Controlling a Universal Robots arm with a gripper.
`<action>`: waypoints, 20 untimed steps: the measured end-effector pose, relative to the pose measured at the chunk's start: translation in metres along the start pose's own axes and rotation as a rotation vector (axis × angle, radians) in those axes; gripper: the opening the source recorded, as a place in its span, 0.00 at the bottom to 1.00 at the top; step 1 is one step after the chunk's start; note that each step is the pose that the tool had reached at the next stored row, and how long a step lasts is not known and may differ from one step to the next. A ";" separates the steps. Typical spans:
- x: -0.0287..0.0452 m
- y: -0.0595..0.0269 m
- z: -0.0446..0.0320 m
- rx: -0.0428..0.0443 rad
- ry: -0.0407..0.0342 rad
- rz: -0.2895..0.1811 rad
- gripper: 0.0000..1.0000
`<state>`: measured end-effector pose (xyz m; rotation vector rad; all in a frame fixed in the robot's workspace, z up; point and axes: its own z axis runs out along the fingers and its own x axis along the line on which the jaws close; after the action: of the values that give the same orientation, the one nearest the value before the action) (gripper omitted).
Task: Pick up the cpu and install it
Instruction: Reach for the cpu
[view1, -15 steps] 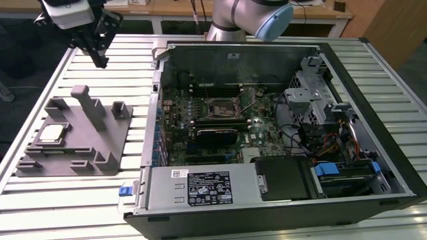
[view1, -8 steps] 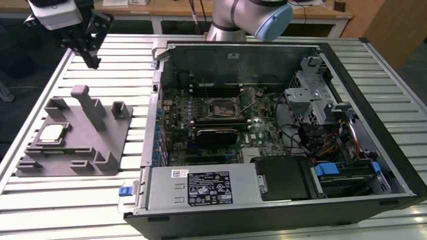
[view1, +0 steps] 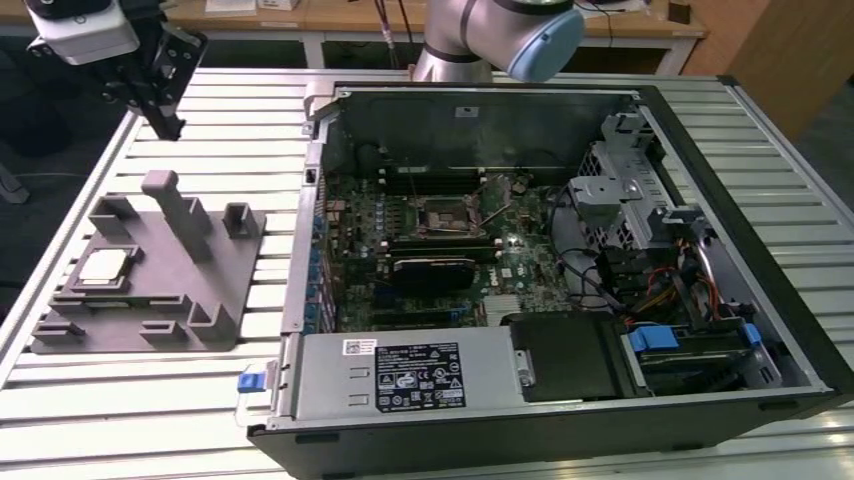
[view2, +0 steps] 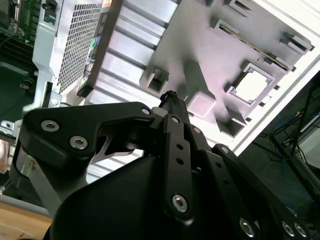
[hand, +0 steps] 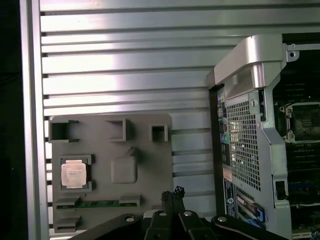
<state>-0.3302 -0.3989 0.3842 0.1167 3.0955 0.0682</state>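
1. The cpu (view1: 104, 265) is a small, flat, square chip with a silvery-beige metal top and a thin pale rim, lying face up.
2. It sits in a square recess of the grey holder (view1: 160, 300), near the holder's edge that runs along the worktop (view1: 134, 420) edge on the exterior view's left.
3. The gripper (view1: 171, 130) hangs above the worktop past the holder's far edge, well apart from the cpu. Its fingers are closed together and hold nothing.
4. An open computer case (view1: 534, 250) stands beside the holder.
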 end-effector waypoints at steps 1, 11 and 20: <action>0.0011 -0.0001 0.0007 0.0000 -0.0001 0.000 0.11; 0.0191 -0.0018 0.0081 0.0001 0.0000 0.000 0.11; 0.0399 -0.0036 0.0133 0.0001 0.0000 0.000 0.11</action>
<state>-0.3696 -0.3989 0.3691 0.1169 3.0955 0.0681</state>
